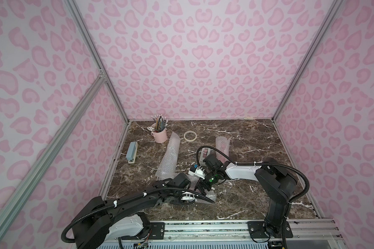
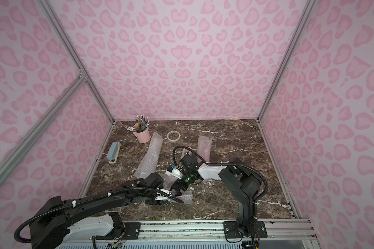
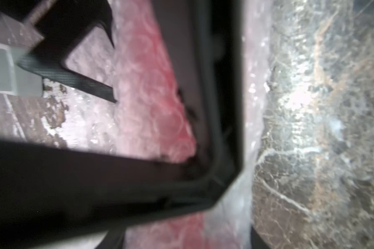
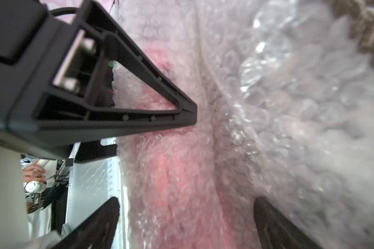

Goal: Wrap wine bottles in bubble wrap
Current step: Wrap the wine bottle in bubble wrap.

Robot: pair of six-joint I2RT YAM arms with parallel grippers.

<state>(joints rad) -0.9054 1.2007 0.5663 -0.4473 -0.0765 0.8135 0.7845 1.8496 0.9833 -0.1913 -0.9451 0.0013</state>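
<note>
Near the middle of the front edge of the surface (image 1: 257,200), a pink-red wine bottle (image 4: 175,194) lies swathed in bubble wrap (image 4: 289,112), the right tool (image 4: 156,158) spread wide over it, the left tool (image 1: 200,199) alongside, its grip impossible to tell.

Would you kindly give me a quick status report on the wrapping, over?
Right gripper open astride the pink-red glass bottle in clear bubble wrap. Left gripper against the same bundle, grip unclear. Both grippers crowd one spot.
</note>
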